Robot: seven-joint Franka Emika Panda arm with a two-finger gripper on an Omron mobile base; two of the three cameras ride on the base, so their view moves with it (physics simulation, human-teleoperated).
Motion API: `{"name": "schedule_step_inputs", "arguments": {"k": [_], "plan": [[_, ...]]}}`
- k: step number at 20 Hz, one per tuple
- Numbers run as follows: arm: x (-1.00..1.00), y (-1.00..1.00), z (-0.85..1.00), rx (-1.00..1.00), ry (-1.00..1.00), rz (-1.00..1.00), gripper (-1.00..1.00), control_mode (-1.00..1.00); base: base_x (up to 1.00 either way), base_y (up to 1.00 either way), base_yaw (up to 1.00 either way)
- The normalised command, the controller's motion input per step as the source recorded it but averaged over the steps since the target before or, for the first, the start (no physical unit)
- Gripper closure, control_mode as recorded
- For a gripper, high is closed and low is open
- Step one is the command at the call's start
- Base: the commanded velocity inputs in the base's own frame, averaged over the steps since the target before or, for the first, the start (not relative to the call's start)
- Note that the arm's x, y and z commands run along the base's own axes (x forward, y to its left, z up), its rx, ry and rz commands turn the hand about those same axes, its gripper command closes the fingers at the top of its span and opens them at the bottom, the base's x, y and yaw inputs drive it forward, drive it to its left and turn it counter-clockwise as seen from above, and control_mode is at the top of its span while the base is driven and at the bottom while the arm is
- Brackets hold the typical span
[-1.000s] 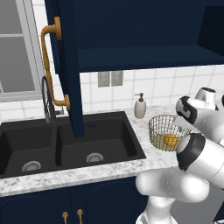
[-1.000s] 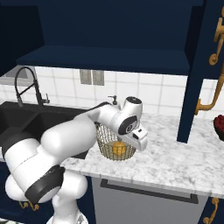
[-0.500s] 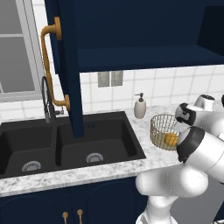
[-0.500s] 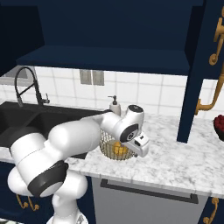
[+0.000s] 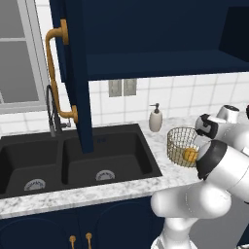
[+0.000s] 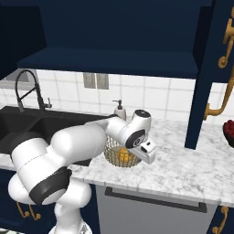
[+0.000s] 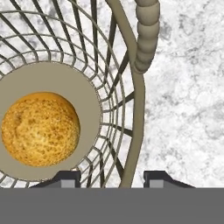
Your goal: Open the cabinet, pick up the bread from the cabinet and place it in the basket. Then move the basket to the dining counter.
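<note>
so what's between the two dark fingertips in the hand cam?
Hand view: the round tan wire-mesh basket's rim runs between the fingertips; the golden bread lies inside the basket, left of the rim.

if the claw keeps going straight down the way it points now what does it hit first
Most likely the basket rim: in the hand view its wire wall runs between the two fingertips, one inside, one outside. Past that, the marble counter. The bread lies off to the side. Depth is uncertain.
</note>
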Motion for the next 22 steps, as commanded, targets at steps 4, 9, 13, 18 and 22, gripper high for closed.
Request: {"name": "schedule_step_inputs", "arguments": {"k": [4, 9, 13, 18, 22], "plan": [[0.07, 0.21, -0.09, 0.00, 0.00, 0.00, 1.00, -1.00, 0.00, 0.00, 0.00], [0.00, 0.22, 0.00, 0.01, 0.00, -0.05, 1.00, -1.00, 0.00, 0.00, 0.00], [-0.46, 0.13, 0.43, 0.02, -0.12, -0.20, 1.00, -1.00, 0.00, 0.00, 0.00], [-0.43, 0.44, 0.58, 0.00, -0.20, -0.27, 1.00, -1.00, 0.00, 0.00, 0.00], [-0.12, 0.88, 0.68, -0.07, -0.10, -0.19, 1.00, -1.00, 0.00, 0.00, 0.00]]}}
